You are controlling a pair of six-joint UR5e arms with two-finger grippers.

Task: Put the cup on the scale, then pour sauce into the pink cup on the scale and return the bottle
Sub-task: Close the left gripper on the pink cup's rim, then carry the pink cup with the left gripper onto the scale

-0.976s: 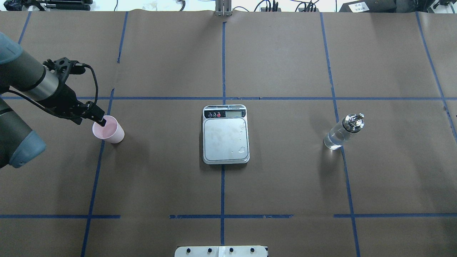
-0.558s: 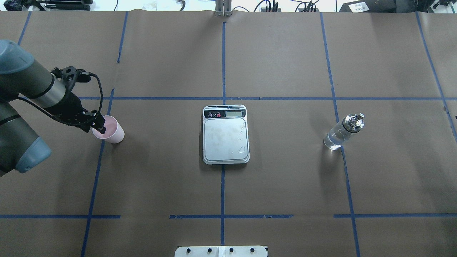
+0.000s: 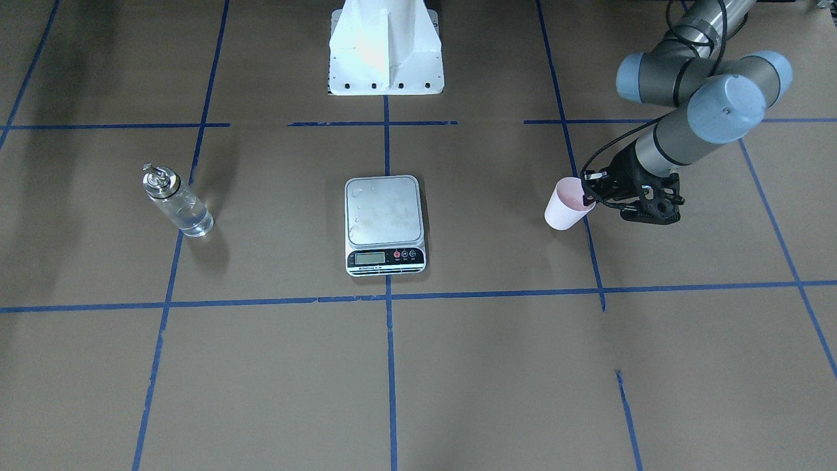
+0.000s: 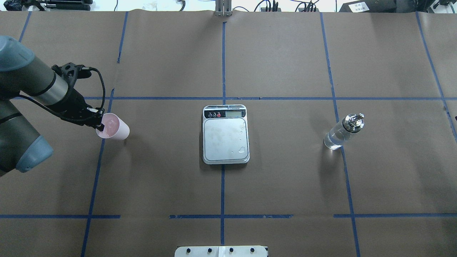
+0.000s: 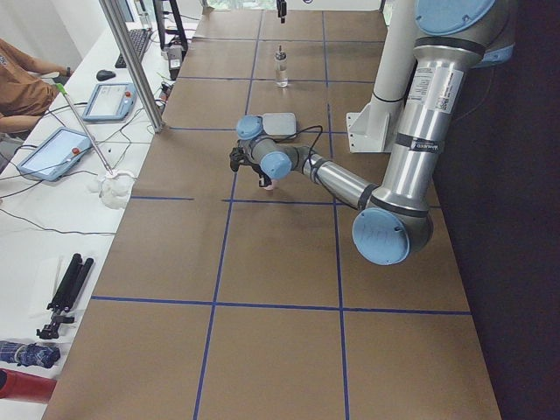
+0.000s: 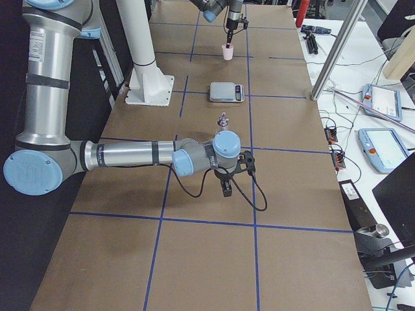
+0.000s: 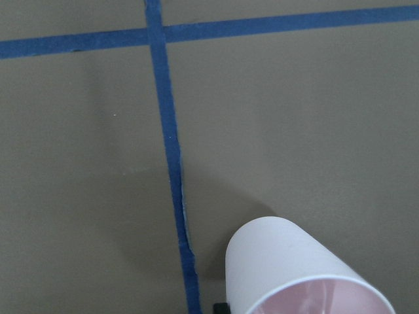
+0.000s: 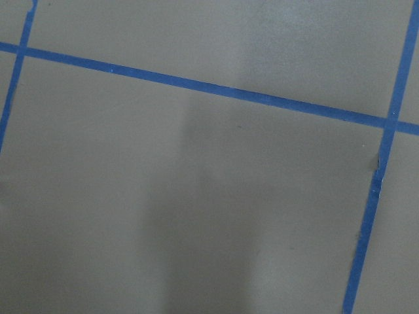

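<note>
The pale pink cup point(image 4: 116, 127) is at the table's left, tilted, its rim pinched by my left gripper point(image 4: 101, 125). It also shows in the front-facing view point(image 3: 562, 208) and at the bottom of the left wrist view point(image 7: 291, 265). The left gripper point(image 3: 590, 196) is shut on the rim. The scale point(image 4: 225, 141) lies at the table's middle with water drops on its platform. The glass bottle point(image 4: 342, 134) of clear sauce stands at the right, untouched. My right gripper point(image 6: 225, 190) hangs low over bare table nearer the front edge than the bottle; I cannot tell whether it is open.
Brown paper with blue tape lines covers the table. The white robot base point(image 3: 386, 59) stands on the near side of the scale. The right wrist view holds only paper and tape. Operators' tablets and stands lie beyond the table's far edge point(image 5: 74, 149).
My left gripper closed on the cup's rim, tilting it and shifting it slightly right, towards the scale. Scale and bottle have not moved.
</note>
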